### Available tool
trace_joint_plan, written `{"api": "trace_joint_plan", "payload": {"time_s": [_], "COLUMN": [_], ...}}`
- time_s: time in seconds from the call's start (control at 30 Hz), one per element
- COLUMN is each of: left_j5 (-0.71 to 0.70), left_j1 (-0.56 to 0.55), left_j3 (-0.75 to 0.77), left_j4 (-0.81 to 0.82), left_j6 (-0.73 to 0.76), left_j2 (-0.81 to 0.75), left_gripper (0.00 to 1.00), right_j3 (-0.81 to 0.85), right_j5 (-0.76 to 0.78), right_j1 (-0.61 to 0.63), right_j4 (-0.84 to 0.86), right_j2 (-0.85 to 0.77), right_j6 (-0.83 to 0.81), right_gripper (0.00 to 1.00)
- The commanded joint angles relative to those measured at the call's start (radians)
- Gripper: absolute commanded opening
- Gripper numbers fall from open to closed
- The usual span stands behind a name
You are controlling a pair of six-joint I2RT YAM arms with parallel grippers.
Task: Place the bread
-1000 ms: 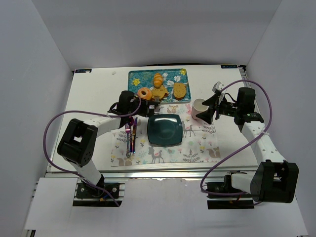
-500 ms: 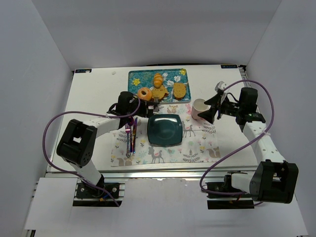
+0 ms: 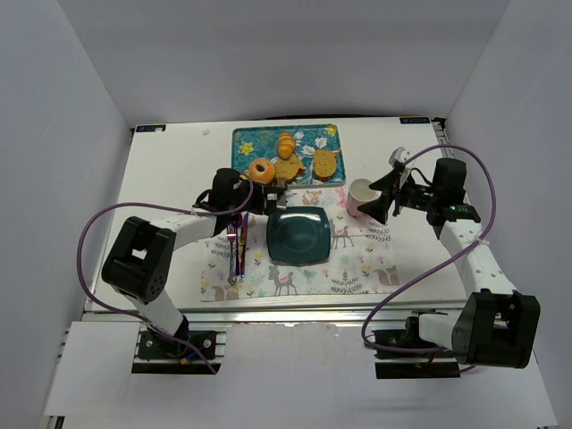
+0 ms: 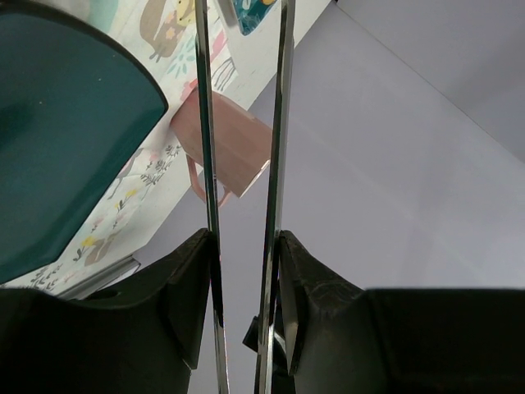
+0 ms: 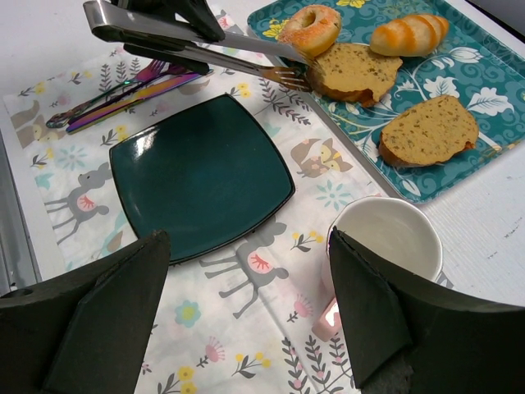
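The bread [image 5: 353, 72], a squarish golden-brown toast slice, lies on the teal flowered tray [image 3: 246, 143] at the far side of the table, between a glazed donut [image 5: 309, 26] on its left and an oval bread slice [image 5: 428, 131] on its right. Metal tongs [image 5: 189, 37] are clamped in the left gripper [image 4: 243, 279], whose fingers are pressed onto the two blades. The tong tips are seen at the left edge of the toast; whether the slice is pinched cannot be told. The right gripper [image 5: 246, 246] is held with its fingers wide apart and nothing between them, just by a pink cup [image 5: 385, 238].

The task is judged to be at an early stage: the toast has not been lifted, and the dark plate [image 5: 201, 172], on a placemat [image 5: 271, 328] printed with deer and foxes, is bare. Grasping, carrying and setting down are left.

No brand, label or writing can be read.
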Motion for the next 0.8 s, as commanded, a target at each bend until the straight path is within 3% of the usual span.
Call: {"api": "trace_joint_plan", "payload": {"time_s": [0.0, 0.43, 0.77], "left_j5": [0.025, 0.035, 0.057], "left_j1": [0.005, 0.007, 0.007], "left_j3": [0.026, 0.046, 0.058], "left_j4": [0.038, 0.052, 0.141], "left_j6": [0.003, 0.006, -0.025], "left_j2": [0.017, 0.063, 0.074], "left_gripper": [0.47, 0.45, 0.14], "right_j3": [0.01, 0.001, 0.004], "right_j5": [-0.021, -0.022, -0.021], "right_j1": [-0.003, -0.003, -0.004], "right_j4": [0.016, 0.023, 0.021], "right_j2": [-0.023, -0.021, -0.023], "right_j6": [-0.003, 0.003, 0.003], "right_gripper": [0.82, 0.82, 0.82]}}
